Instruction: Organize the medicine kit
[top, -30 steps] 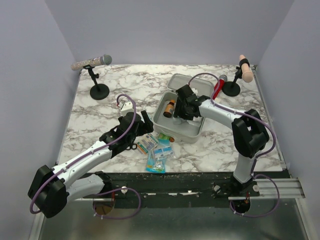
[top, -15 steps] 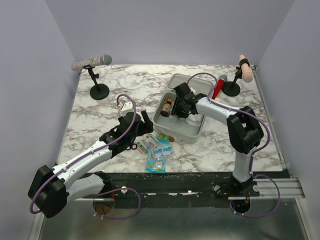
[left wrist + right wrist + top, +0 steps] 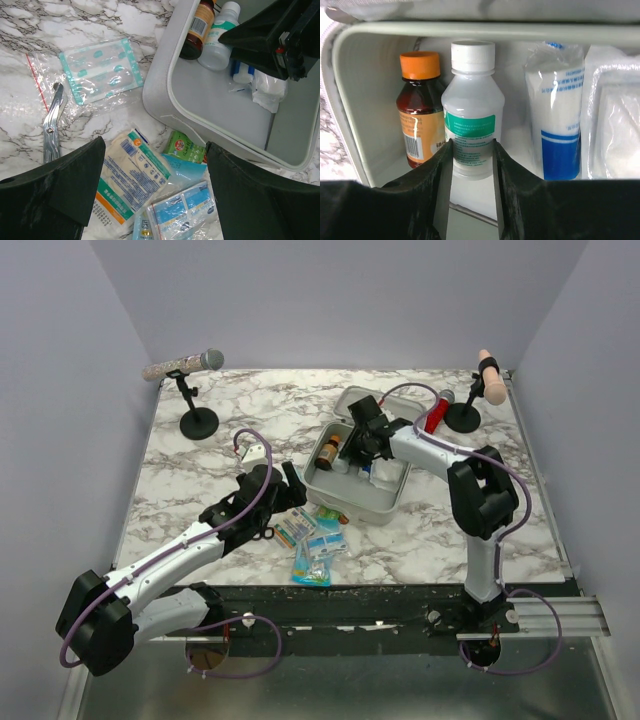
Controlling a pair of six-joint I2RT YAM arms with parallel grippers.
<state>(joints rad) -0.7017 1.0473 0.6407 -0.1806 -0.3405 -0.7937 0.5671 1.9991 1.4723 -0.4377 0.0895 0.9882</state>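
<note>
The medicine kit (image 3: 352, 503) lies open on the desk (image 3: 250, 410), with its lid (image 3: 352, 403) tipped back on the far side. My right jaws are down inside it, facing the row of things packed along its wall (image 3: 470, 27). Straight ahead of them is a clear bottle (image 3: 472, 110) with a white cap. Just left of it, side by side, is a brown bottle (image 3: 420, 115) with an orange cap. To the right is a wrapped roll of gauze (image 3: 555, 110), and beyond that a bagged white pad (image 3: 615, 115).

The clear bottle has a green band over small print and the brown one has an orange label with a barcode. The gauze wrapper has a blue band. None of the lettering is large enough to read.

My right jaws stand a narrow gap apart at the clear bottle's lower half. I cannot tell whether they pinch it or only sit in front of it.

My left jaws are spread wide and hold nothing. They hang over the loose packets on the desk, with the kit ahead of them and to the right. Between them lie a cream packet (image 3: 132, 182) with green and orange stripes, a green sachet (image 3: 185, 147) touching the kit's near wall, and a bag of blue-and-white packets (image 3: 182, 212). Ahead on the left are a clear bag of plasters (image 3: 100, 67) and a pair of steel scissors (image 3: 52, 125).
</note>
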